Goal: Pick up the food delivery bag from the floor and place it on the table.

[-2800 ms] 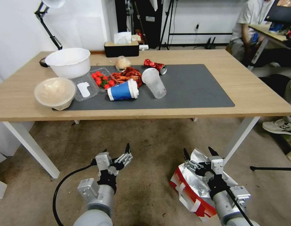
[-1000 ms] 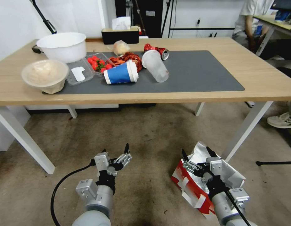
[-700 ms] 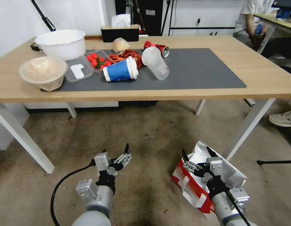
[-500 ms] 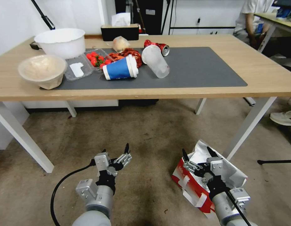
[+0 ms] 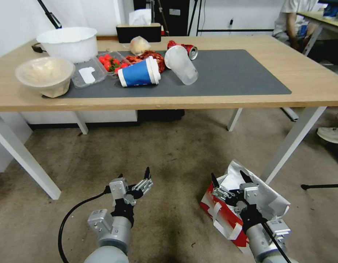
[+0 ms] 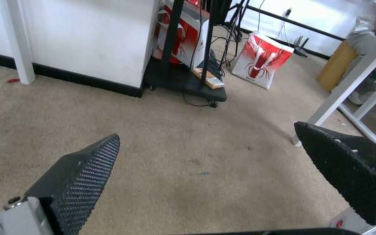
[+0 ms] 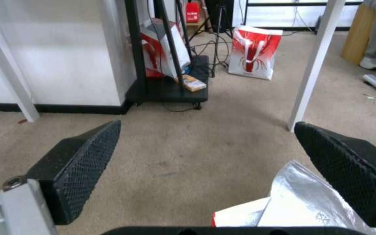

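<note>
The food delivery bag (image 5: 272, 199) lies tipped on the floor (image 5: 176, 153) at the right, red and white with its silver foil lining showing. My right gripper (image 5: 227, 175) hangs open just above the bag's near-left part, nothing between its fingers; in the right wrist view the foil (image 7: 301, 202) sits under the open right gripper (image 7: 207, 125). My left gripper (image 5: 134, 173) is open over bare carpet to the left, as the left wrist view's left gripper (image 6: 207, 130) also shows. The table (image 5: 315, 84) stands ahead with its dark grey mat (image 5: 242, 73).
A white table leg (image 5: 293, 146) stands close behind the bag. A blue cup (image 5: 138, 73), clear cup (image 5: 181, 65), bowls and food crowd the mat's left half. A second red-white bag (image 7: 253, 52) stands far off. A shoe (image 5: 331, 134) lies at the right.
The whole head picture has shifted: the camera has sunk lower and closer to the table edge. Both grippers stay open and keep their places over the carpet and the bag.
</note>
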Available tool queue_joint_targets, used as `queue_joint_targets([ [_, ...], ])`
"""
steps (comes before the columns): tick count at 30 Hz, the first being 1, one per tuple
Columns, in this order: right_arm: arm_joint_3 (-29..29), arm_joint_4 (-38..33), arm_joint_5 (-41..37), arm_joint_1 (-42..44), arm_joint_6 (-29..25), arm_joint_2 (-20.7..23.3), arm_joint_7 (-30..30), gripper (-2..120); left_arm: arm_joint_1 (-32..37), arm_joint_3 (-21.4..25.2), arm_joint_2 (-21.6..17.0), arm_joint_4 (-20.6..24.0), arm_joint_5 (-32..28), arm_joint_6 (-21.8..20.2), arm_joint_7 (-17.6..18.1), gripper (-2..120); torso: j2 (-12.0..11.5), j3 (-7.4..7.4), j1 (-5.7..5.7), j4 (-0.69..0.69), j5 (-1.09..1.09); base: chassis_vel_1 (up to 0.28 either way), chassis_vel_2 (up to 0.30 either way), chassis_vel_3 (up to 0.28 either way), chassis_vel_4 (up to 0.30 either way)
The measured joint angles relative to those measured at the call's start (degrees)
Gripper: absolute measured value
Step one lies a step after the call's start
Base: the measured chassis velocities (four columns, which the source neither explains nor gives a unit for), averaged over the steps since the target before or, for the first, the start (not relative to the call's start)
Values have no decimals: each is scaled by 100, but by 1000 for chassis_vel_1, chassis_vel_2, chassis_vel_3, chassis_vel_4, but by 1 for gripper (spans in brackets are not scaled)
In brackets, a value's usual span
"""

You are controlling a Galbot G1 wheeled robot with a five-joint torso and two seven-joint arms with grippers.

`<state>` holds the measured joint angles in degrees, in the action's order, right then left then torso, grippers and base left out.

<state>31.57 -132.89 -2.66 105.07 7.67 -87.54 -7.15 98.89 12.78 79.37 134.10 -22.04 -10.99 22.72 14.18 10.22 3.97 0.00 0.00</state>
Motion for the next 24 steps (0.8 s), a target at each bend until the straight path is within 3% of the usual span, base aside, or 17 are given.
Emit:
queue_joint_targets([
  [24,4,-60,18,62,-83,-5,-89,100,15,26,-77,-62,55,40,-7,100,-513,-400,-112,0,0,0,0,0,0],
])
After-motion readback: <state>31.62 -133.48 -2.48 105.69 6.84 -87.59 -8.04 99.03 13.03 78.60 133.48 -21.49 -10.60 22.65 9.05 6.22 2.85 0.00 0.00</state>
